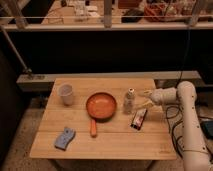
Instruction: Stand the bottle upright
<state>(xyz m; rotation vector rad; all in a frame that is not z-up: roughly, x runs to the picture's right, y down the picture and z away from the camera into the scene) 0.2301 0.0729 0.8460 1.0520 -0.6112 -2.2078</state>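
The bottle point(129, 100) stands upright on the tabletop point(105, 142), between the orange frying pan point(100, 106) and the gripper point(145, 99). The gripper hangs just beside it, fingers spread and empty. A careless sideways sweep could topple the bottle onto the dark packet point(138, 118).

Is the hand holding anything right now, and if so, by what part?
Nothing is held. The hand sits just right of the bottle, fingers open and off it. The bottle stands upright on the table, beside the orange pan.
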